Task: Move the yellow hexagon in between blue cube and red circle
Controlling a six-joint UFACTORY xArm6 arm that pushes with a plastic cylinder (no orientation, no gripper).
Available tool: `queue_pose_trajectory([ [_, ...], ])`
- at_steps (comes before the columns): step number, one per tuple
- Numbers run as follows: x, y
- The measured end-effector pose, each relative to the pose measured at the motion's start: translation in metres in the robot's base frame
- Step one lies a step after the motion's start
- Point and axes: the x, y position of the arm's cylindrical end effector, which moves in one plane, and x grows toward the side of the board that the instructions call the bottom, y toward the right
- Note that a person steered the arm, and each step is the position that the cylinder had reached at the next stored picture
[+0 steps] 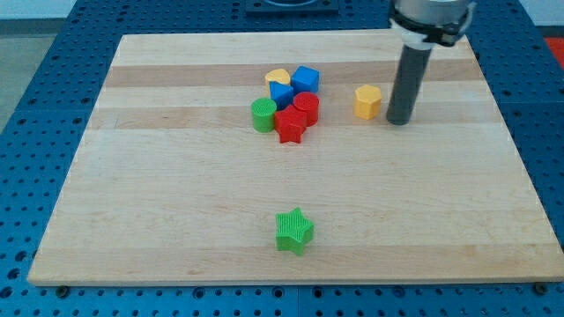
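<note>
The yellow hexagon (367, 101) lies on the wooden board (176, 176) to the right of a cluster of blocks. My tip (399, 121) stands just right of the hexagon, with a small gap. The blue cube (306, 79) is at the cluster's upper right. The red circle (306, 107) sits just below the cube, touching it. The hexagon is about a block and a half to the right of both.
In the cluster are also a yellow heart (278, 77), a second blue block (282, 92) under it, a green circle (263, 114) and a red star (290, 126). A green star (293, 231) lies alone near the view's bottom.
</note>
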Motion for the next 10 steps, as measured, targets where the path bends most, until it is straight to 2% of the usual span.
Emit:
queue_pose_trajectory([
  [1,-0.015,-0.006],
  [4,-0.015,-0.049],
  [8,-0.019,-0.061],
  [10,-0.026,-0.090],
])
